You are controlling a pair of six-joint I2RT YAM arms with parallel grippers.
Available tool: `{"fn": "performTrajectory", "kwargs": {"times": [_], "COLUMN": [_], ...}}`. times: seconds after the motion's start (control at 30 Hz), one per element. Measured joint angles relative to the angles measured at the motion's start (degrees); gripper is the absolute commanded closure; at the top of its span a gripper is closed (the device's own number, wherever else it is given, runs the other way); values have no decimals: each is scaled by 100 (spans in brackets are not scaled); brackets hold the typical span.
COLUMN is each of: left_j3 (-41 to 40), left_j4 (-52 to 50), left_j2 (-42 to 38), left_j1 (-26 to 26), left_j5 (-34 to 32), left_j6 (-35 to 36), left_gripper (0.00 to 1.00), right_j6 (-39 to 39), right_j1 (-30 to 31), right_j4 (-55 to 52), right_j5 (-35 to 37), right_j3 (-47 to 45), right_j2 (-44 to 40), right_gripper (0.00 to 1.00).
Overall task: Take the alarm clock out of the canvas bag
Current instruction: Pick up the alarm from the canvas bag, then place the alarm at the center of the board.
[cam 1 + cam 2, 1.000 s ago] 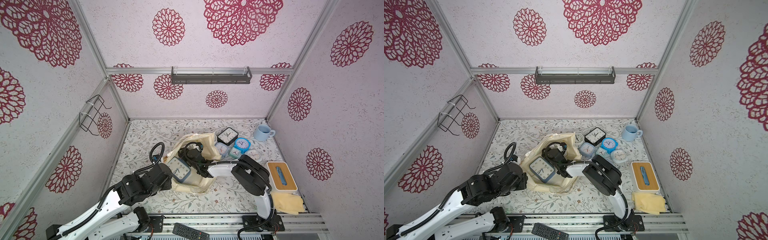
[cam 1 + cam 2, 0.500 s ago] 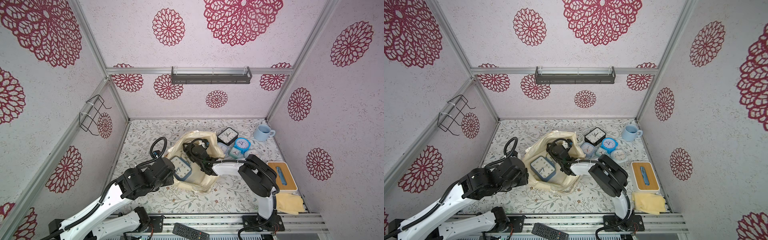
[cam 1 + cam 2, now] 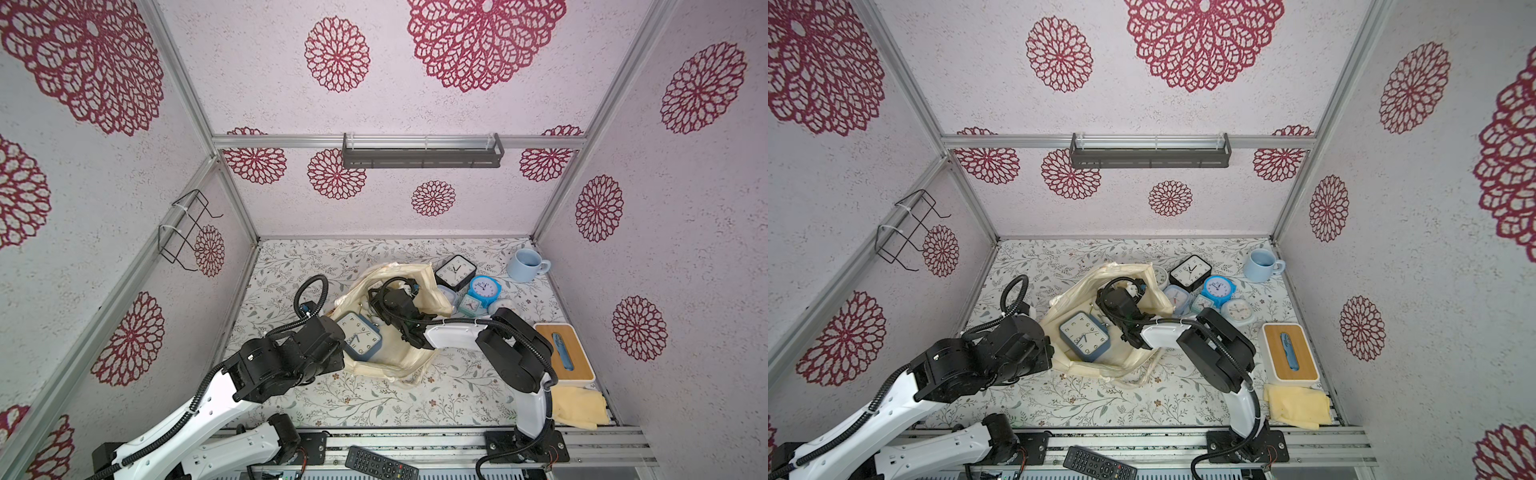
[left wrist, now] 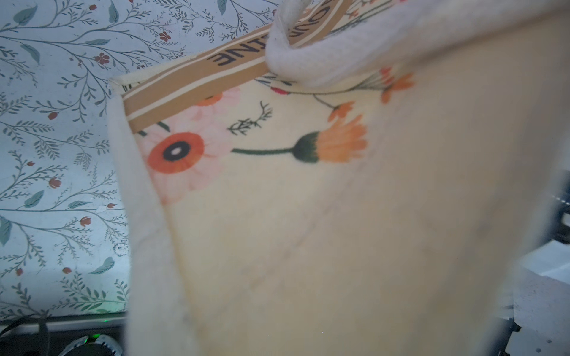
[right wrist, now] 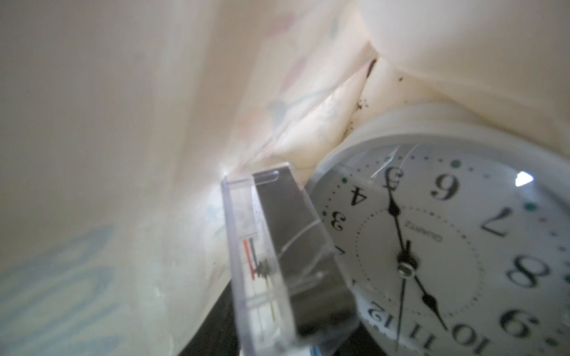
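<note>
In both top views the canvas bag [image 3: 434, 286] [image 3: 1152, 297] is lying open with a blue square alarm clock [image 3: 359, 338] [image 3: 1084, 336] sitting face-up in its mouth. The right gripper [image 3: 386, 301] is reaching inside, and the left gripper is sitting closed tight at the bag's rim (hidden under the left arm [image 3: 291, 361], any pinch unseen). The left wrist view is showing the bag's flowered side [image 4: 308, 215]. In the right wrist view a small clear-fronted alarm clock is lying just beside a white round alarm clock [image 5: 447, 246] within the bag; the jaws' spread cannot be told.

Bright, even light; wrist views blurred; top edges distorted.
</note>
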Motion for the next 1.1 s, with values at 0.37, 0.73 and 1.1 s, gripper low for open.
{"fn": "performTrajectory", "kwargs": {"times": [0.37,0.73,1.1], "left_j3": [46,96,531], "left_j4": [-44,-931,-1768], "left_j2": [0,-299,-573], "left_j1": [-4,-22,37], "left_j5": [-138,-914,-1370], "left_j6": [-74,-691,-1014], "left_gripper": [100,100,100], "right_j6": [-326,-1856,-3639], "right_j1": [9,511,562], "right_j4": [-472,-1858,-3611], "right_j5": [-160,-1360,-2000], "right_j3": [168,317,166], "right_j2": [-125,-1563,-4345], "right_gripper": [72,71,71]}}
